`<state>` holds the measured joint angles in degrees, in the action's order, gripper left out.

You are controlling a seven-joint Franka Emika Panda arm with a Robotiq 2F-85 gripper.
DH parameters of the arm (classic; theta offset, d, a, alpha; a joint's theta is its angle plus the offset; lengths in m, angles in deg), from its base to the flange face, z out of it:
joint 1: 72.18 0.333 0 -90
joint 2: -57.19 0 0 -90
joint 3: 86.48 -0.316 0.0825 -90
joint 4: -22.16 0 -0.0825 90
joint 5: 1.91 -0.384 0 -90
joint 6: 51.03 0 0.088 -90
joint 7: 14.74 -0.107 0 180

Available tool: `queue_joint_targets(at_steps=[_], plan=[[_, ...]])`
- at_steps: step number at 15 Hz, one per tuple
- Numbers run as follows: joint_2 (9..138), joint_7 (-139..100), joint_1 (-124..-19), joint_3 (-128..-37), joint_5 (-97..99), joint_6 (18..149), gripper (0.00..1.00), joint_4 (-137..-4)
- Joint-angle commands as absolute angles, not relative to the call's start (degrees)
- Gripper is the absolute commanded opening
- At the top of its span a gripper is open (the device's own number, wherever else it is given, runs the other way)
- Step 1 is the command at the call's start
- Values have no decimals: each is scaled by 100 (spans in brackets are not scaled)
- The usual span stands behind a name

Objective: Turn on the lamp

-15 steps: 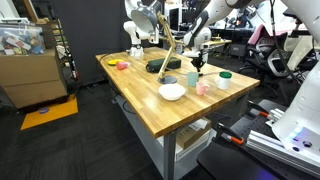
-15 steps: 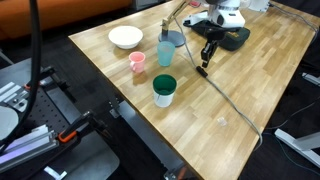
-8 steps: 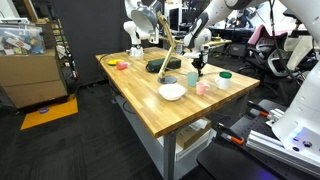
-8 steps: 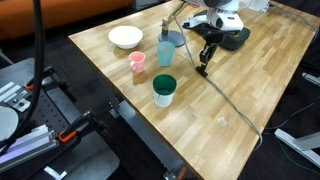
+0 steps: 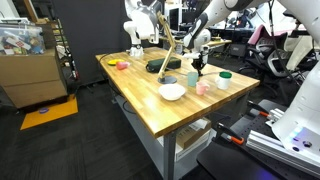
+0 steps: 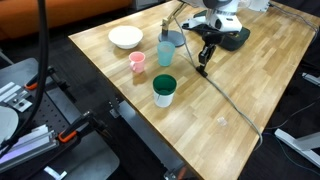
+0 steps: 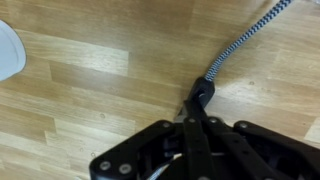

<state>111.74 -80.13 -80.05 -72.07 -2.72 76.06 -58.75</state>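
Note:
The lamp stands at the far side of the wooden table. Its thin tan arm [image 5: 172, 53] rises from a dark flat base [image 6: 237, 38]. A black-and-white braided cord [image 7: 245, 40] runs over the table to a small black inline switch [image 7: 203, 93]. My gripper [image 7: 196, 112] is shut, pointing down, with its fingertips together right at the switch. It also shows in both exterior views [image 5: 198, 66] [image 6: 204, 62], low over the table next to the base. I cannot tell whether the lamp is lit.
A white bowl [image 6: 125, 37], a blue cup [image 6: 165, 52], a pink cup [image 6: 137, 63] and a green-and-white cup [image 6: 164, 90] stand near the gripper. The cord [image 6: 238, 108] trails toward the table edge. Cardboard boxes [image 5: 30, 70] stand on the floor.

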Motion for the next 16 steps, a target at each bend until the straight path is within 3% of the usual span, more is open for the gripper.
queue_joint_targets(at_steps=[1, 9, 16], plan=[[11154, -7971, -8033, -7219, -397, 7552, 0, -5848], [10717, -8258, -7961, -7150, -445, 8079, 0, -6501], [9122, -8187, -7781, -7104, -514, 9573, 0, -8459]])
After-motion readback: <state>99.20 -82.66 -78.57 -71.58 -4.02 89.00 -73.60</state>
